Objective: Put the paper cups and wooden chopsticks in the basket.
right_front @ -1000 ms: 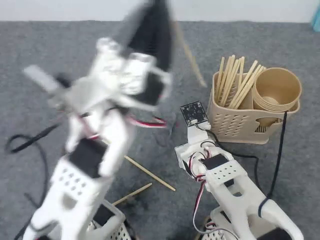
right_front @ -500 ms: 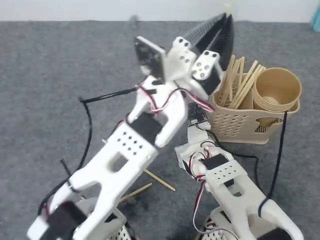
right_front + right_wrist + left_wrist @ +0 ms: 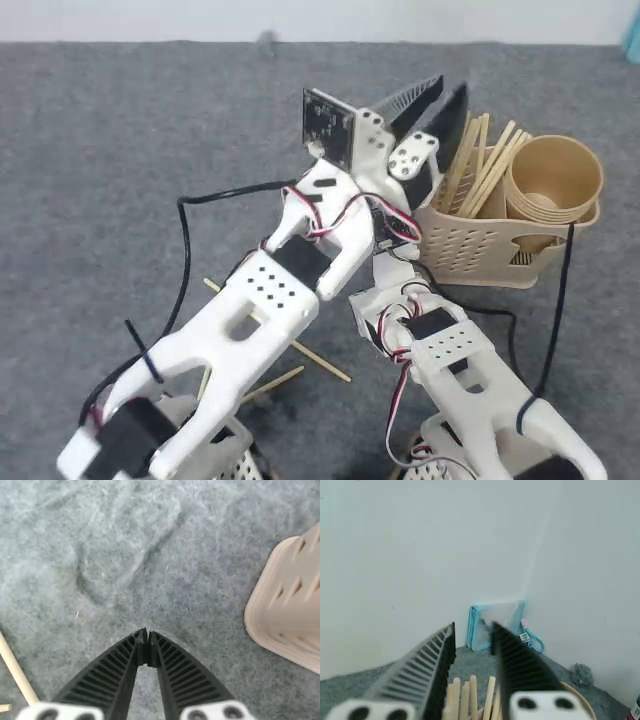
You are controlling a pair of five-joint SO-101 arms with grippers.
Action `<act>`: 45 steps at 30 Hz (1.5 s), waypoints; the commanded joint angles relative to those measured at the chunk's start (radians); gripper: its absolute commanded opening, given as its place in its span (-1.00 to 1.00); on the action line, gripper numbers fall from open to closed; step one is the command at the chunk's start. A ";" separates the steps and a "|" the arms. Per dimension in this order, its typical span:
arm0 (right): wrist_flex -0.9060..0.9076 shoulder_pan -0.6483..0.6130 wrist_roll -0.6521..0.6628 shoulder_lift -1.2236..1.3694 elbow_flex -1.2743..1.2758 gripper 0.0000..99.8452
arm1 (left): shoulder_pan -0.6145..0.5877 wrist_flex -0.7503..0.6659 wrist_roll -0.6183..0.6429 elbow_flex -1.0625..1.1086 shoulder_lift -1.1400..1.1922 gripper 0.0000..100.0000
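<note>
The black ribbed left gripper (image 3: pixel 452 92) hung over the beige perforated plastic basket (image 3: pixel 480 248), at the end nearer the arms, released and with nothing between its spread fingers. The high view set it just above the bundle of wooden chopsticks (image 3: pixel 468 160) standing in that basket, with the nested tan paper cups (image 3: pixel 556 178) in the basket's other end. The left wrist view looked out past the parted fingers (image 3: pixel 427 665) to the chopstick tips (image 3: pixel 470 700) beneath, and beyond them to a pale blue box (image 3: pixel 496 626) against a white wall (image 3: pixel 420 545). The right wrist view gave the right gripper (image 3: pixel 148 652) clenched on nothing, low over the grey carpet (image 3: pixel 125 555), near a basket corner (image 3: pixel 292 600). Loose wooden chopsticks (image 3: pixel 322 362) lay on the carpet by the arm bases, well apart from the basket; one (image 3: pixel 15 672) showed beside the right gripper
</note>
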 commanded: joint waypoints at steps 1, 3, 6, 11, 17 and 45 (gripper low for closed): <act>-0.031 -0.004 0.018 0.007 -0.069 -0.98 | -0.006 0.064 0.011 0.004 -0.103 -0.63; -0.031 -0.004 0.018 0.007 -0.069 -0.98 | -0.006 0.103 0.009 0.008 -0.149 -0.64; -0.031 -0.004 0.018 0.007 -0.069 -0.98 | -0.026 0.157 0.009 0.010 -0.241 -0.71; -0.030 -0.004 0.018 0.007 -0.069 -0.98 | -0.127 0.367 0.011 0.004 -0.448 -0.87; -0.030 -0.004 0.018 0.007 -0.069 -0.98 | -0.364 0.669 0.012 0.010 -0.655 -0.97; -0.027 -0.004 0.018 0.007 -0.068 -0.98 | -0.819 0.971 0.241 0.453 -0.310 -0.97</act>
